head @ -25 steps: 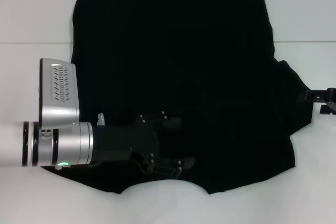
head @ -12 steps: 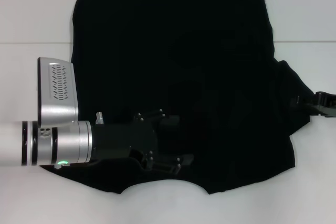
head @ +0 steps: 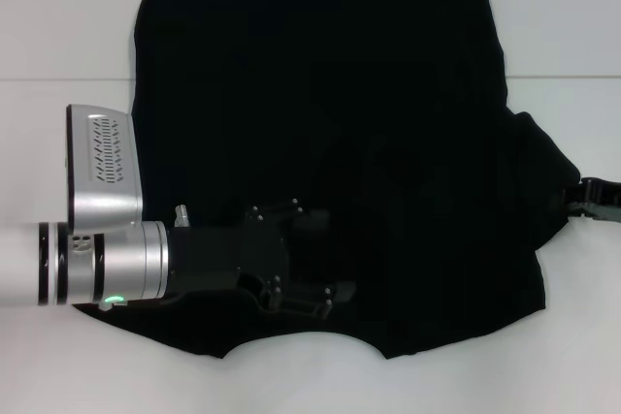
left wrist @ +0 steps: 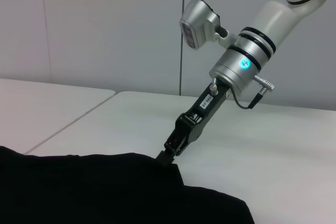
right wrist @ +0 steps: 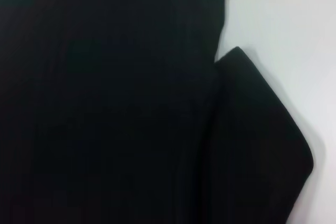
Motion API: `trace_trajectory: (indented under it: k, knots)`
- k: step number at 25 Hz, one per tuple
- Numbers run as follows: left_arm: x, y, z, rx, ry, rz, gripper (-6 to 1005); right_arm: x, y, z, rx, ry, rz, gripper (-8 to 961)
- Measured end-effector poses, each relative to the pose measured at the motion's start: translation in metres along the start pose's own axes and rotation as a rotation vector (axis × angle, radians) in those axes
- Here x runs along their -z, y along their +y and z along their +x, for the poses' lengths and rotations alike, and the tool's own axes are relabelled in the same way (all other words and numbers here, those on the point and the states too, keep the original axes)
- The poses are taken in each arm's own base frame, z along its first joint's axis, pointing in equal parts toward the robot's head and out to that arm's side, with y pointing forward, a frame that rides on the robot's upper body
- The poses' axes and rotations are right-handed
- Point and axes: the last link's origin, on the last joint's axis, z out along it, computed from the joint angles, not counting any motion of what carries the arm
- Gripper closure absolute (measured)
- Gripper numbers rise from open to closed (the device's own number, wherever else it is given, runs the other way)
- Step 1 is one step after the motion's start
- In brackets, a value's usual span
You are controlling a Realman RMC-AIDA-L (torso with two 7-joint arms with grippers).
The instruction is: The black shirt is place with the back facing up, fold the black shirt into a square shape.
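Left gripper (head: 310, 264): fingers spread, low over the near part of the black shirt (head: 330, 94). Right gripper (left wrist: 169, 156): tip at the shirt's right sleeve edge, finger state cannot be told. Shirt: flat on the white table (head: 58, 26), plain side up, long axis running away from the robot.

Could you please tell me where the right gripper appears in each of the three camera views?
Head view: right gripper at the right edge, by the sleeve of the black shirt.
Left wrist view: centre, its tip at the shirt's edge.
Right wrist view: not visible.
Shared landmark: that sleeve.
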Motion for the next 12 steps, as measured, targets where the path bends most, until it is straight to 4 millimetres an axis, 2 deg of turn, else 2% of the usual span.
trace_trajectory:
  k: [2, 12]
  knots:
    - [0.0, 0.0001, -0.0001, 0.0, 0.0, 0.0, 37, -0.0007, 0.0002, 0.0003, -0.001, 0.003, 0.003, 647]
    - [0.0002, -0.0001, 0.0001, -0.004, 0.0, 0.0, 38, -0.0018, -0.004, 0.0003, -0.02, -0.016, 0.021, 859]
